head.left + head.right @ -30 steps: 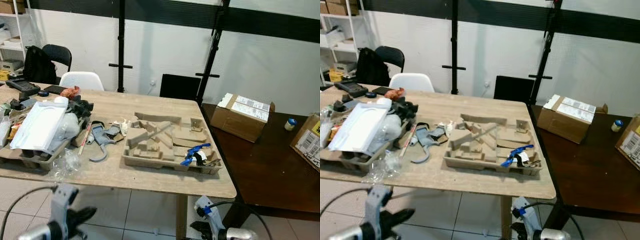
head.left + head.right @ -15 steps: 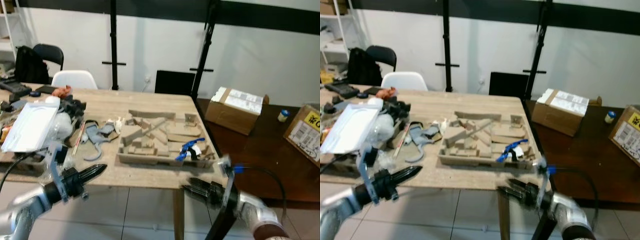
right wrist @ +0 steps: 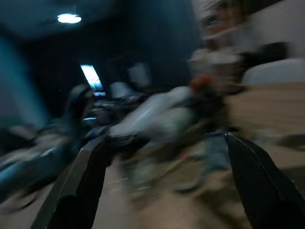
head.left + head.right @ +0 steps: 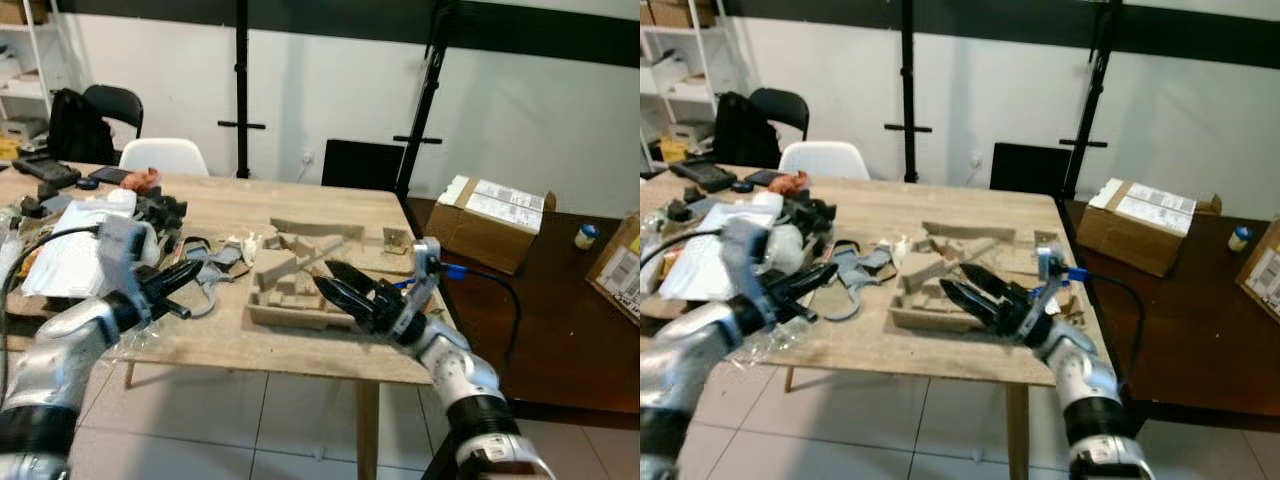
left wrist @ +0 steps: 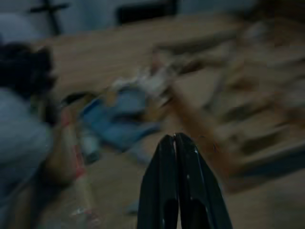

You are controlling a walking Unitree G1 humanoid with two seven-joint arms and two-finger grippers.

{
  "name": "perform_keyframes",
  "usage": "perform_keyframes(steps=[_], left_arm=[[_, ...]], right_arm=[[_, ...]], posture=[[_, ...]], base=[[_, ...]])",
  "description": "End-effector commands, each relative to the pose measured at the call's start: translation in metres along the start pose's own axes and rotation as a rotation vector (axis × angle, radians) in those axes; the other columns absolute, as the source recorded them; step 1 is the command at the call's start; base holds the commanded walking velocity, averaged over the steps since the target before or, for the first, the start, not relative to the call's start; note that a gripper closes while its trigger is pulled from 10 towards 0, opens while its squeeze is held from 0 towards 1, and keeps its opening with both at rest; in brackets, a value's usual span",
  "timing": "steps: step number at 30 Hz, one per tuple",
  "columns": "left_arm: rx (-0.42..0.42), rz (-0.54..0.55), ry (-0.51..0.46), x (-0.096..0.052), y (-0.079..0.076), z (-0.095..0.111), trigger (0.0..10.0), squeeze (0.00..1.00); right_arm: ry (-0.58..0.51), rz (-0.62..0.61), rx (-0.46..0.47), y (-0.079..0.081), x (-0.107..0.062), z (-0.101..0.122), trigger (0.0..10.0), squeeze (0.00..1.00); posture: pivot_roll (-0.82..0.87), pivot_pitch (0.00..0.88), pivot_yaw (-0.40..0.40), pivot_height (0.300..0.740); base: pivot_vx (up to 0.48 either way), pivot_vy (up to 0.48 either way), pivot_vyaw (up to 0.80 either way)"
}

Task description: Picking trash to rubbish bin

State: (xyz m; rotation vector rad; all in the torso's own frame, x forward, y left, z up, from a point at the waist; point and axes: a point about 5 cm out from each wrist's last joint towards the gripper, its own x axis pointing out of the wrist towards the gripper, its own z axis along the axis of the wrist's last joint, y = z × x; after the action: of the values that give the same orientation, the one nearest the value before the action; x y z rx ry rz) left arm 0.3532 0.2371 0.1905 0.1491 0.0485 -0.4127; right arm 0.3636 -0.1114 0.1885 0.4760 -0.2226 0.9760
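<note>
Above the moulded pulp tray (image 4: 300, 290), right gripper (image 4: 335, 287) spread, left gripper (image 4: 186, 273) pressed together.

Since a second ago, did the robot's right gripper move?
Yes. The right gripper has come up from below the table edge and now hangs over the cardboard tray, fingers apart.
</note>
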Motion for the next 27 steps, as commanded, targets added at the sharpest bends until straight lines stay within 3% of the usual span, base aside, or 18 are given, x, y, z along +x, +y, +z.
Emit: perform_keyframes(steps=[1, 5, 6, 7, 11, 12, 18, 23, 27], left_arm=[[0.022, 0.082, -0.062, 0.009, 0.001, 0.008, 10.0, 0.0], [-0.023, 0.173, -0.059, 0.022, -0.001, 0.01, 10.0, 0.0], [-0.023, 0.173, -0.059, 0.022, -0.001, 0.01, 10.0, 0.0], [-0.058, 0.141, -0.079, 0.03, -0.012, 0.011, 10.0, 0.0], [-0.062, 0.113, -0.064, 0.035, -0.02, 0.008, 10.0, 0.0], [-0.021, 0.107, -0.027, 0.037, -0.023, 0.002, 10.0, 0.0], [0.017, 0.129, -0.001, 0.041, -0.022, -0.006, 10.0, 0.0], [0.09, 0.117, 0.034, 0.039, -0.02, -0.01, 10.0, 0.0], [0.074, 0.097, 0.034, 0.038, -0.019, -0.012, 10.0, 0.0]], right_arm=[[0.025, -0.128, -0.045, -0.009, 0.0, -0.002, 10.0, 0.0], [0.002, -0.252, -0.077, -0.015, 0.005, 0.005, 10.0, 0.0], [0.002, -0.252, -0.077, -0.015, 0.005, 0.005, 10.0, 0.0], [0.038, -0.395, -0.146, -0.024, 0.001, 0.005, 10.0, 0.0], [0.059, -0.481, -0.16, -0.031, -0.004, 0.004, 10.0, 0.0], [0.089, -0.515, -0.174, -0.034, -0.009, 0.001, 10.0, 0.0], [0.103, -0.554, -0.222, -0.038, -0.015, -0.001, 10.0, 0.0], [0.122, -0.539, -0.184, -0.037, -0.015, -0.005, 10.0, 0.0], [0.175, -0.504, -0.191, -0.034, -0.013, -0.014, 10.0, 0.0]], posture=[[0.11, 0.0, -0.064, 0.74], [0.1, 0.0, -0.051, 0.74], [0.1, 0.0, -0.051, 0.74], [0.09, 0.0, -0.043, 0.74], [0.09, 0.0, -0.042, 0.74], [0.09, 0.0, -0.042, 0.74], [0.09, 0.0, -0.045, 0.74], [0.08, 0.0, -0.043, 0.74], [0.08, 0.0, -0.051, 0.74]], base=[[0.0, 0.0, 0.0], [0.0, 0.0, 0.0], [0.0, 0.0, 0.0], [0.0, 0.0, 0.0], [0.0, 0.0, 0.0], [0.0, 0.0, 0.0], [0.0, 0.0, 0.0], [0.0, 0.0, 0.0], [0.33, 0.0, 0.0]])
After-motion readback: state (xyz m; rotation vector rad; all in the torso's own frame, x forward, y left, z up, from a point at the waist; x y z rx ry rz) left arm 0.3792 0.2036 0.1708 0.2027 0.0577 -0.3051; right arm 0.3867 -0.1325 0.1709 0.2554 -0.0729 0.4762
